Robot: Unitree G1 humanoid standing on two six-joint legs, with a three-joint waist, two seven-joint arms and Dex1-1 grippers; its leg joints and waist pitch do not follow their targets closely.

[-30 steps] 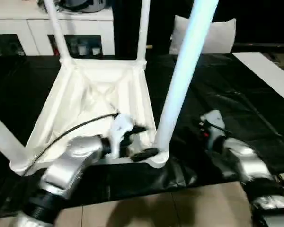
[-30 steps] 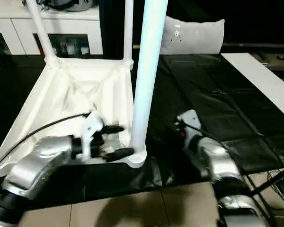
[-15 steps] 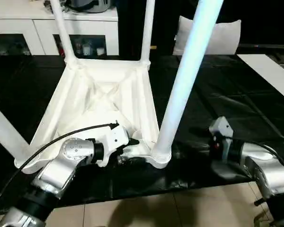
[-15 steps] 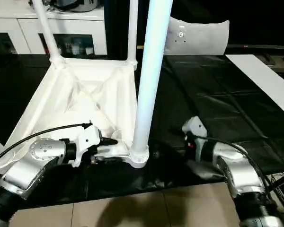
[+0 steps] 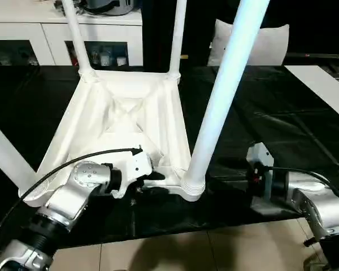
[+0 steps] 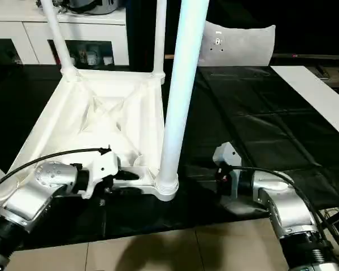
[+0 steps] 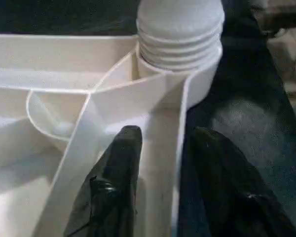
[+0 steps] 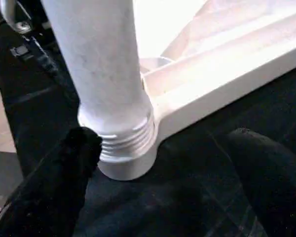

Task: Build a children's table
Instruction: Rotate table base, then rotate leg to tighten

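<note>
Seen from the robot's head, the white children's table [image 5: 130, 121] lies upside down on a black-covered worktop [image 5: 282, 130], its ribbed underside facing up and its legs rising from the corner sockets. The nearest leg [image 5: 214, 113] stands in the front corner on the robot's right side. The left hand [image 5: 152, 183] reaches in at the table's near edge, just beside that corner. The right hand [image 5: 254, 169] sits low over the black cover, apart from the table and pointing toward the same leg. A white cabinet [image 5: 45, 34] with shelves stands behind the worktop, and a white cushion [image 5: 254, 39] leans in the dark beyond.

From the left wrist, the left hand [image 7: 160, 148] straddles the table's outer rim wall: one black finger [image 7: 123, 163] lies inside the ribbed channel, the other outside against the black cover, the gap narrow around the wall. The threaded foot of the leg sits in its socket [image 7: 180, 54] just ahead.

From the right wrist, the right hand [image 8: 163, 143] is spread wide, holding nothing; one finger [image 8: 81, 148] is just beside the leg's threaded base, the other well clear of it.
</note>
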